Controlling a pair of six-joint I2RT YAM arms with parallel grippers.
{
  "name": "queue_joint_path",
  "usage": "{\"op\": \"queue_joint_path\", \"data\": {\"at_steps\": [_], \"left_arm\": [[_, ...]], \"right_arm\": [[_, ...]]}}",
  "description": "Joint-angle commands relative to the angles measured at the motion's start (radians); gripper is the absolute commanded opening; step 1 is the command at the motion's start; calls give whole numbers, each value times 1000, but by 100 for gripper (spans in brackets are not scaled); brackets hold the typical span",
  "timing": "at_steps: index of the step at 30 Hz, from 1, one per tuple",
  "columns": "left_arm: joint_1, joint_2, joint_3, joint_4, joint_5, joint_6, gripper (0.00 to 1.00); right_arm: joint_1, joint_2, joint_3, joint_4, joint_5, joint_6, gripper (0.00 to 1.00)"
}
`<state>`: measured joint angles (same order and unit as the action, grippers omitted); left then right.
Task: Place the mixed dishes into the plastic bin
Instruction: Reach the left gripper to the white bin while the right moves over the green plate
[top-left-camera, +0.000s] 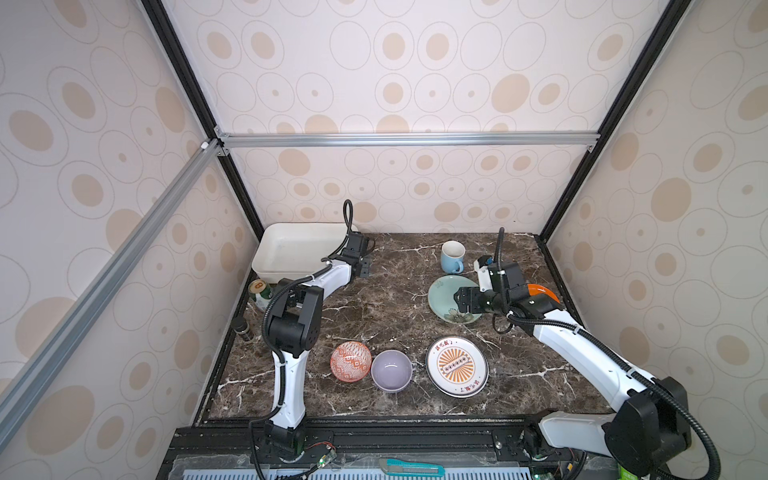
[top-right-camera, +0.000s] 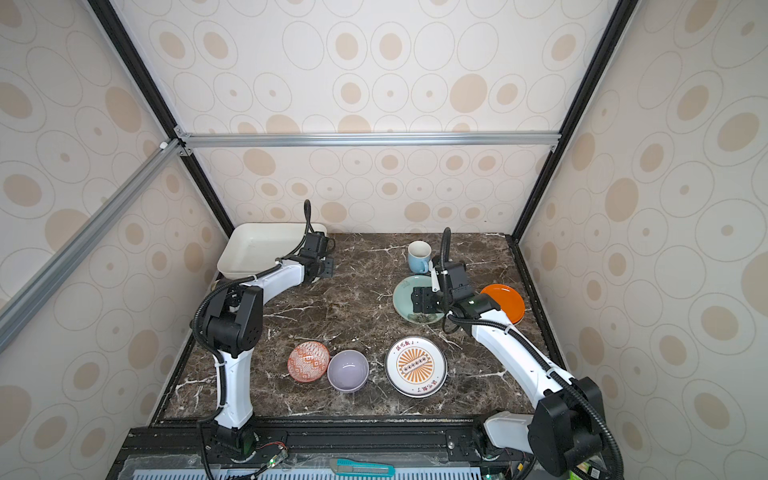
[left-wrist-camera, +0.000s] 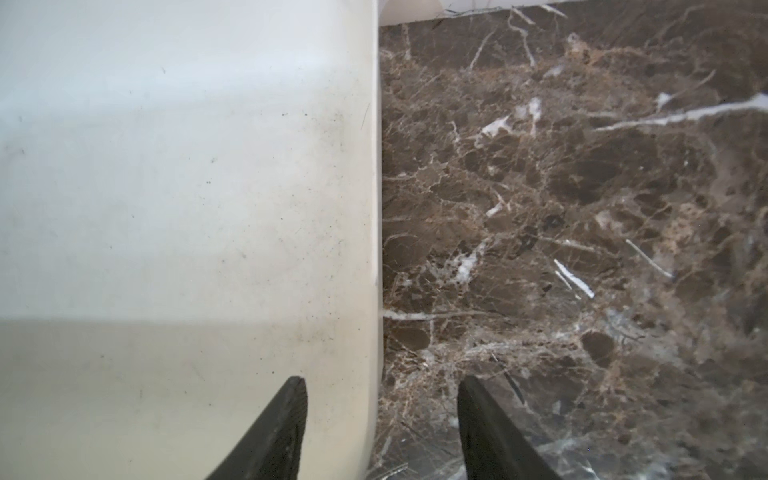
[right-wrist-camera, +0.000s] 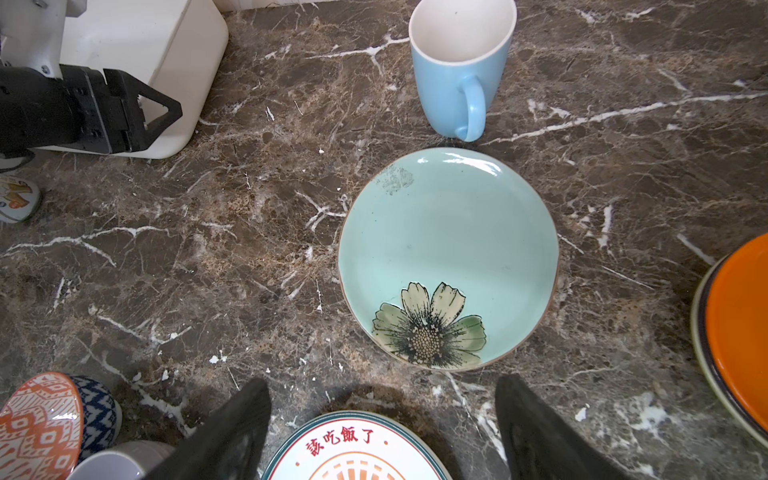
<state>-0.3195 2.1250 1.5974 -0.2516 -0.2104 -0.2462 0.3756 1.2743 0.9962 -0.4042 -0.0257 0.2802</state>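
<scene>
The white plastic bin (top-left-camera: 291, 249) stands at the back left. My left gripper (top-left-camera: 365, 266) is open and straddles its right wall (left-wrist-camera: 365, 208), one finger inside and one over the marble, with nothing gripped. My right gripper (top-left-camera: 461, 301) hangs open and holding nothing above the teal floral plate (right-wrist-camera: 449, 249). A light-blue mug (top-left-camera: 452, 257) stands behind that plate and an orange plate (top-right-camera: 505, 303) lies to its right. Along the front sit the red-white patterned bowl (top-left-camera: 350, 360), the lavender bowl (top-left-camera: 391, 370) and the orange-sunburst plate (top-left-camera: 456, 366).
A green drink can (top-left-camera: 259, 291) and a small dark jar (top-left-camera: 242, 328) stand by the table's left edge, beside the left arm. A teal utility knife (top-left-camera: 411, 467) lies on the front rail. Walls close in the back and both sides.
</scene>
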Motion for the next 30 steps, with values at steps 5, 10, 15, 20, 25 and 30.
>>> {"op": "queue_joint_path", "data": {"at_steps": [5,10,15,20,25,30], "left_arm": [[-55,36,115,-137,-35,3,22],[-102,25,145,-194,-50,-31,12],[-153,16,156,-217,-45,-71,10],[-213,25,188,-243,-21,-126,9],[-256,30,197,-226,40,-190,8],[-314,35,231,-233,55,-249,9]], "right_arm": [[2,-3,0,-30,-19,2,88],[1,-32,-7,-56,-11,3,88],[2,-83,-32,-76,-21,13,88],[2,-150,-62,-108,-9,23,88],[0,-230,-117,-118,-6,72,88],[2,-302,-157,-142,-19,99,88]]}}
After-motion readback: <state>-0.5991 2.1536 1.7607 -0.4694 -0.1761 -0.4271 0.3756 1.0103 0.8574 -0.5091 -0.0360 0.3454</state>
